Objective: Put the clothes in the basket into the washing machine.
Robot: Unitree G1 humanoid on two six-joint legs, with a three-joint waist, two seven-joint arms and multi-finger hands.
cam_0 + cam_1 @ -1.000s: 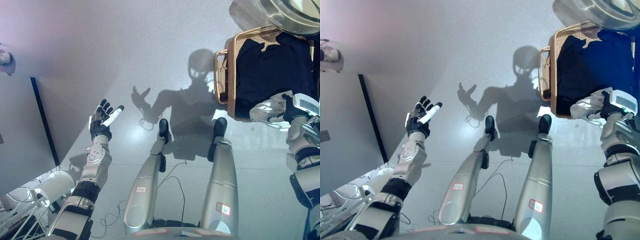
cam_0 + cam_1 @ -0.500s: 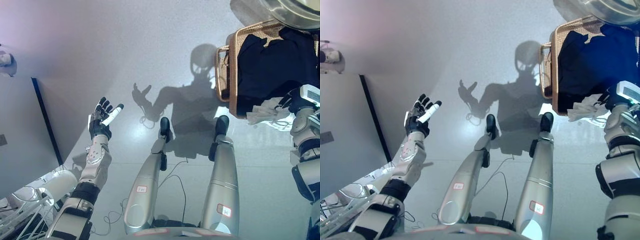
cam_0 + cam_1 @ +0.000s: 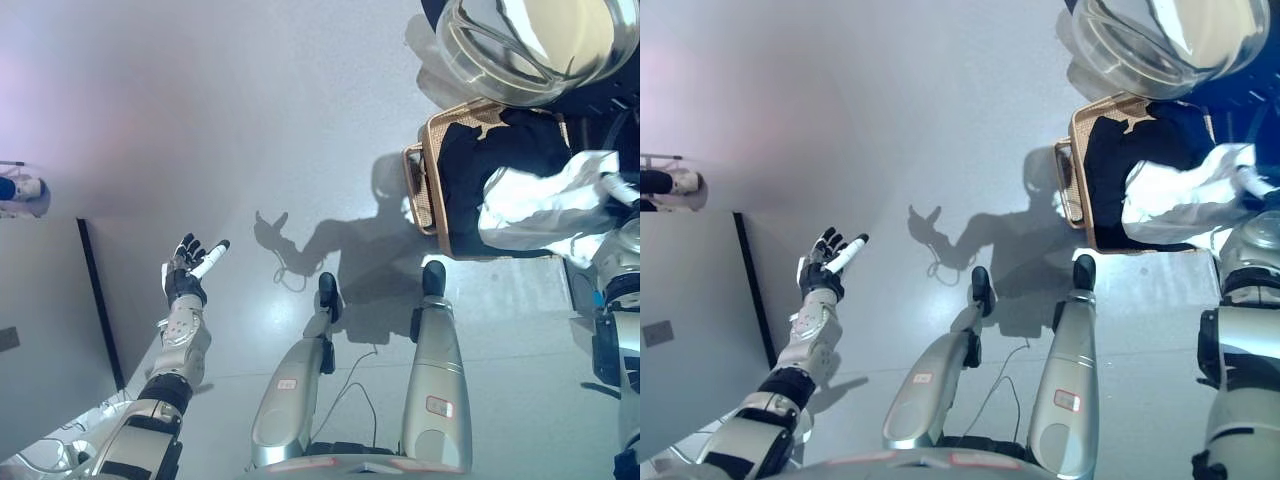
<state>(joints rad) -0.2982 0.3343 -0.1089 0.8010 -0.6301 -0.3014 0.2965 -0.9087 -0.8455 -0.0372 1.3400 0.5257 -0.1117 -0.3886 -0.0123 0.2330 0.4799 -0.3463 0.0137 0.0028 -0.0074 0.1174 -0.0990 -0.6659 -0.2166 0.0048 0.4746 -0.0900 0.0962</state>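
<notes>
A white garment (image 3: 540,200) hangs over the basket (image 3: 425,185) of dark clothes (image 3: 480,165) at two o'clock, gripped by the right hand (image 3: 612,188); the washer door (image 3: 525,45) gapes above. Left hand (image 3: 185,272), eight o'clock, fingers spread, empty

- A basket (image 3: 428,190) of woven wicker, tan and rough in texture, is seen just beside the right hand (image 3: 612,186).
- Soft dark cloth (image 3: 478,165), matt, is held in the basket.
- A white garment (image 3: 540,205) of thin, creased cloth is draped at the right hand.
- A round door (image 3: 525,45) of clear glossy glass, ringed in shiny metal, is seen above the right hand.
- A smooth grey floor (image 3: 250,120) with a dull sheen is seen beyond the left hand (image 3: 185,272).
</notes>
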